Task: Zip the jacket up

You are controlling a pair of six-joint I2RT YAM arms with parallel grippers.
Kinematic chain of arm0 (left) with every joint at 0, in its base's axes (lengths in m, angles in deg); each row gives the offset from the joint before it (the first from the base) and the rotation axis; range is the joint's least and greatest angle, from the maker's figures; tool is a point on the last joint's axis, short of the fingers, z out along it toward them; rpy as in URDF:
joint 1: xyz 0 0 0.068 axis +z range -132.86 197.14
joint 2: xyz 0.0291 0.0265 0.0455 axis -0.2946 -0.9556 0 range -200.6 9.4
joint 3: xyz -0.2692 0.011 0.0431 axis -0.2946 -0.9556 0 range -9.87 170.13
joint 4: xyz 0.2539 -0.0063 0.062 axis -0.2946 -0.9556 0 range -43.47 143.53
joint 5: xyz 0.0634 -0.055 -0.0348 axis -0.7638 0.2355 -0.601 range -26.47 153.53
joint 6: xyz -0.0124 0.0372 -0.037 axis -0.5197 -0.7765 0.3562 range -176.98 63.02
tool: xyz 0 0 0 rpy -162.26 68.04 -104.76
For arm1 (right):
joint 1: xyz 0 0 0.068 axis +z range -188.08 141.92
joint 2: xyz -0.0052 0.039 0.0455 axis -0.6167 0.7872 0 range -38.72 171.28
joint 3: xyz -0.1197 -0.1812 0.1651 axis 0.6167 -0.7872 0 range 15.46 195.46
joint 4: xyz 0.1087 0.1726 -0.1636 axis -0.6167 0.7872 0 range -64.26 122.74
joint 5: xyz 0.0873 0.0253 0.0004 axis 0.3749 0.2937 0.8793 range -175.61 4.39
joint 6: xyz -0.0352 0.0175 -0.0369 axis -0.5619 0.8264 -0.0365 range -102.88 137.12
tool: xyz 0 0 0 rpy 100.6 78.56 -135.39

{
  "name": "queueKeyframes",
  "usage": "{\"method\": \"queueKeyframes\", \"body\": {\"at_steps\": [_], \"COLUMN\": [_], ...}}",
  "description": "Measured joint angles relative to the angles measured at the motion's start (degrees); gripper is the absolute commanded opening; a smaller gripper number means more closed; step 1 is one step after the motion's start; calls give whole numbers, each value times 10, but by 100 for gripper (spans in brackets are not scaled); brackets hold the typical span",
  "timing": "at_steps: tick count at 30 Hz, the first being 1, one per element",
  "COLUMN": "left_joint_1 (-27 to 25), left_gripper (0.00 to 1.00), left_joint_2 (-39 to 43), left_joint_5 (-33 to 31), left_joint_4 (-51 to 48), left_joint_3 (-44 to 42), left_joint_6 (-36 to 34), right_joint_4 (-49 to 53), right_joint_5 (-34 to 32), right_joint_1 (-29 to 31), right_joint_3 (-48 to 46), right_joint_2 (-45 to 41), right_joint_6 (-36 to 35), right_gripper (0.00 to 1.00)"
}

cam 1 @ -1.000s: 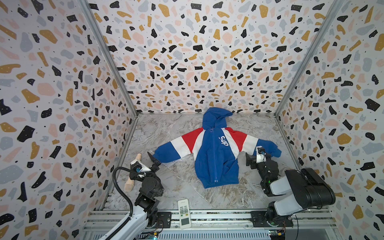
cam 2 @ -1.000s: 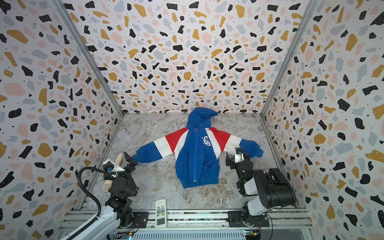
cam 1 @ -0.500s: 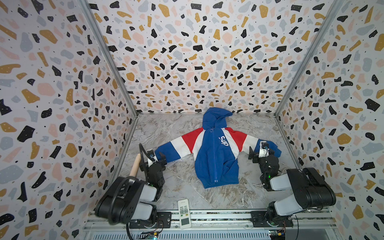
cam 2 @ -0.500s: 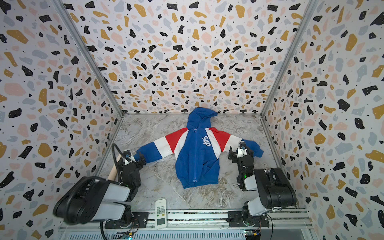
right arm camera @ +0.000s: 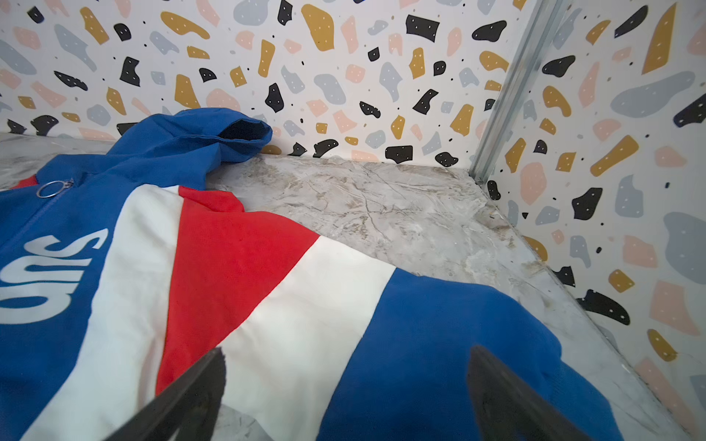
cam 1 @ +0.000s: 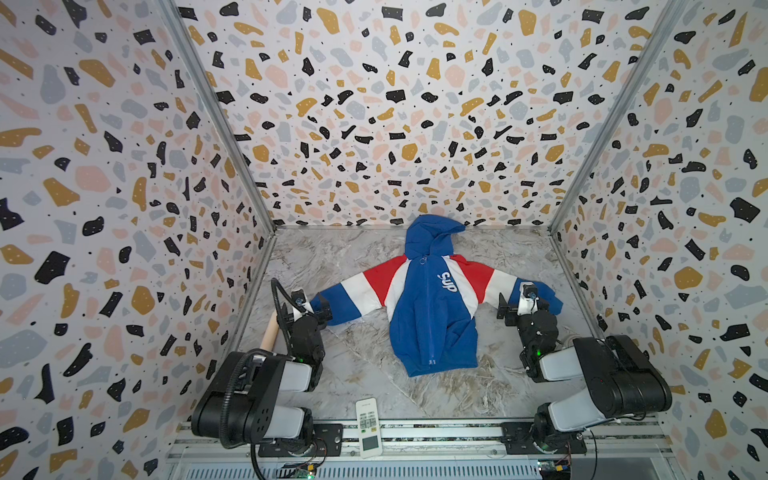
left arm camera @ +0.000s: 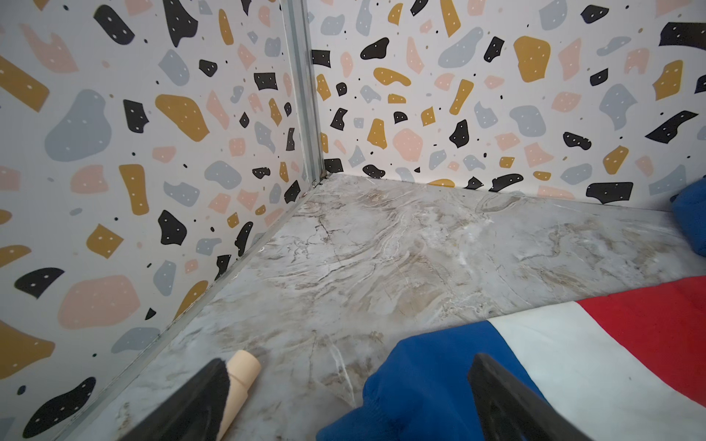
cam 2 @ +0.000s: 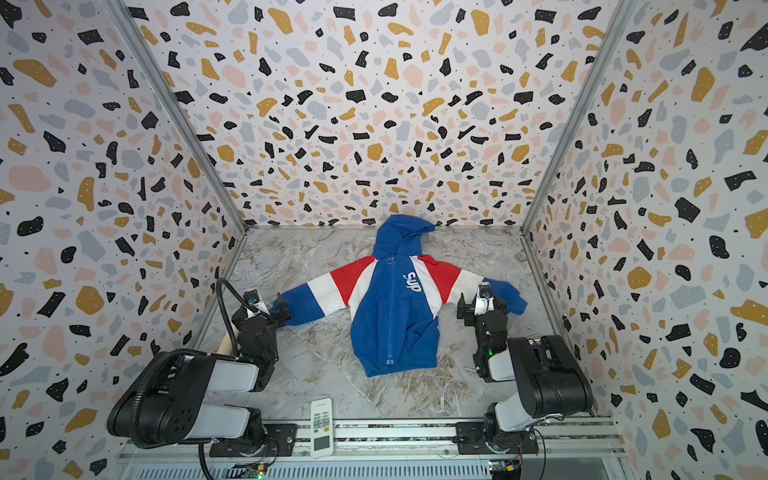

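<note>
Left gripper (left arm camera: 349, 362) gapes over the jacket's (cam 1: 432, 324) soft blue cuff.

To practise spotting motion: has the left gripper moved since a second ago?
Yes. Against the unmoved wooden stick, the left gripper has shifted toward the back wall, up to the blue cuff of the jacket.

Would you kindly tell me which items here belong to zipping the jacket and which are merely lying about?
For the job: jacket, its ring zipper pull.
Lying about: white remote control, wooden stick.
</note>
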Motion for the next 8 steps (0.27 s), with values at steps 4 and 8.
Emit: {"method": "queueKeyframes", "body": {"at_steps": [4, 8], "left_joint_1": [0, 0], "left_gripper": [100, 100], "left_joint_2": [0, 0], "left_joint_5": [1, 2], "left_joint_4": [-4, -5], "left_joint_3": [0, 0], "left_joint_6": [0, 1], "right_joint_4": [0, 1], "right_joint_5": [0, 0], "right_joint_1": [0, 0], "right_joint_3": [0, 0], "right_joint_2": [0, 0], "right_joint_6": [0, 0], "right_gripper": [99, 99]}}
